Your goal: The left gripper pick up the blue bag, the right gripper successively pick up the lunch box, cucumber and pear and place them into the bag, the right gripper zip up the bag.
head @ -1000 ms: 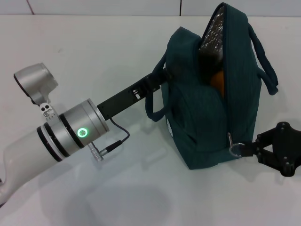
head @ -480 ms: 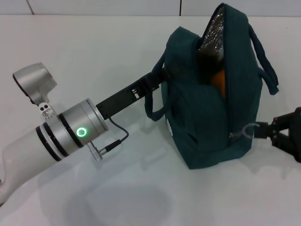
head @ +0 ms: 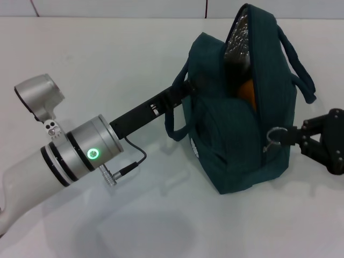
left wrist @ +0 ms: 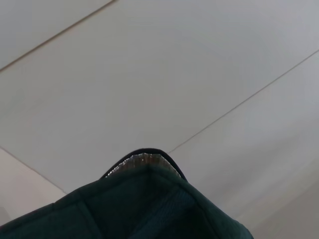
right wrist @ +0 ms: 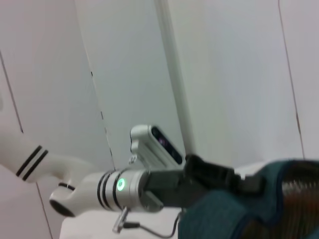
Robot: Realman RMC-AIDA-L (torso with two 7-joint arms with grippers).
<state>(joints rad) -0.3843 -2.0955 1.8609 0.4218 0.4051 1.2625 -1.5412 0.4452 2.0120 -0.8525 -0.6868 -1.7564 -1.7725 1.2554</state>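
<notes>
The blue bag [head: 236,134] stands upright on the white table, its top zip gaping over silver lining [head: 239,37]. Something orange [head: 246,92] shows inside; I cannot tell what it is. The lunch box, cucumber and pear are otherwise hidden. My left gripper [head: 181,89] reaches in from the left and is shut on the bag's left edge by the handle. My right gripper [head: 293,135] is at the bag's right side, shut on the metal zip ring [head: 274,133]. The left wrist view shows the bag's top [left wrist: 149,199]. The right wrist view shows the bag [right wrist: 234,219] and the left gripper [right wrist: 209,174].
The white table [head: 107,54] stretches to the left and front of the bag. My left arm [head: 80,153] lies across the front left, with a cable looping beside it. A loose carry handle [head: 301,64] hangs off the bag's right side.
My right gripper has moved up the bag's right side with the zip ring, from near the bottom corner to about mid-height. The bag has leaned slightly left.
</notes>
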